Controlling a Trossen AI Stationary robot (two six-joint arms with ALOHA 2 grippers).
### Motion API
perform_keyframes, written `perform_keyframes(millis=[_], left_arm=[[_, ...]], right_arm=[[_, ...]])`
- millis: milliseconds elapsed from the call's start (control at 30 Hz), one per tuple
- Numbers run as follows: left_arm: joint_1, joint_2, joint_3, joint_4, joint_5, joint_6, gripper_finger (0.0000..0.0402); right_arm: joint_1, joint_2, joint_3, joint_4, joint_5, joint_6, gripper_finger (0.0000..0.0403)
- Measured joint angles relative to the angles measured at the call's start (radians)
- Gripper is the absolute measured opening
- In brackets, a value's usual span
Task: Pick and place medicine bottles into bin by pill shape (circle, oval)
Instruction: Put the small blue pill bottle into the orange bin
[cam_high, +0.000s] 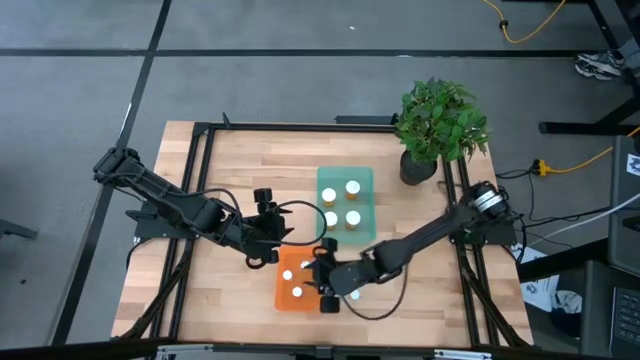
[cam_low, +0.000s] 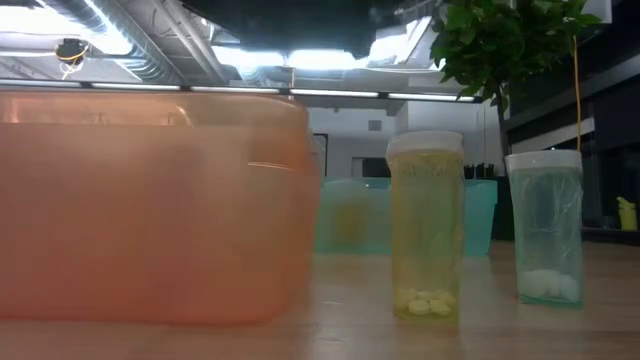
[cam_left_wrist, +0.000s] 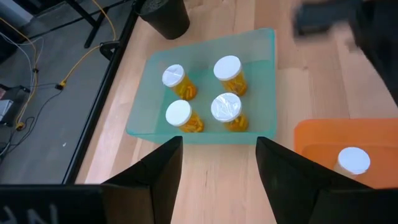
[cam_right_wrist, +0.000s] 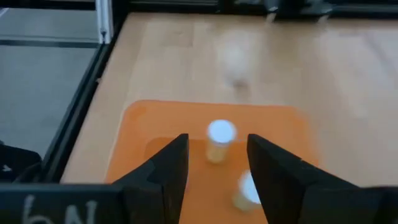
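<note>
A green tray (cam_high: 345, 178) holds several white-capped orange bottles (cam_left_wrist: 227, 74), standing upright. An orange tray (cam_high: 283, 297) near the front edge holds three bottles, two of which show in the right wrist view. Two more bottles (cam_low: 425, 225) stand on the table to the right of the orange tray. My left gripper (cam_left_wrist: 217, 146) is open and empty left of the green tray, behind the orange tray. My right gripper (cam_right_wrist: 217, 138) is open and empty above the orange tray's right part (cam_high: 322, 280).
A potted plant (cam_high: 438, 125) stands at the table's far right corner. A black frame (cam_high: 205, 140) runs along the table's edges. Bare wood lies left of the orange tray and at the far left.
</note>
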Motion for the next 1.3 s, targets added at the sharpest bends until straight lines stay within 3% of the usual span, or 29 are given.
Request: perform_keyframes(millis=[133, 300, 567, 800, 967, 1100, 1300], left_arm=[[0.0, 0.0, 0.0, 0.0, 0.0, 0.0, 0.0195], [0.0, 0.0, 0.0, 0.0, 0.0, 0.0, 0.0195], [0.0, 0.0, 0.0, 0.0, 0.0, 0.0, 0.0195], [0.0, 0.0, 0.0, 0.0, 0.0, 0.001, 0.0195], [0.0, -0.006, 0.0, 0.0, -0.001, 0.1, 0.0195], [0.008, -0.027, -0.005, -0.036, 0.008, 0.081, 0.0195], [0.065, -0.133, -0.152, -0.004, 0.031, 0.039, 0.0195]], right_arm=[[0.003, -0.128, 0.0, -0.182, 0.043, 0.024, 0.0164], [0.045, -0.254, 0.0, -0.446, -0.017, 0.189, 0.0164], [0.176, -0.278, -0.001, -0.818, -0.035, 0.442, 0.0164], [0.276, -0.224, -0.001, -0.831, -0.035, 0.563, 0.0164], [0.314, -0.193, -0.002, -0.78, -0.017, 0.565, 0.0164], [0.319, -0.183, -0.002, -0.748, -0.009, 0.568, 0.0164], [0.319, -0.18, -0.002, -0.743, -0.008, 0.567, 0.0164]])
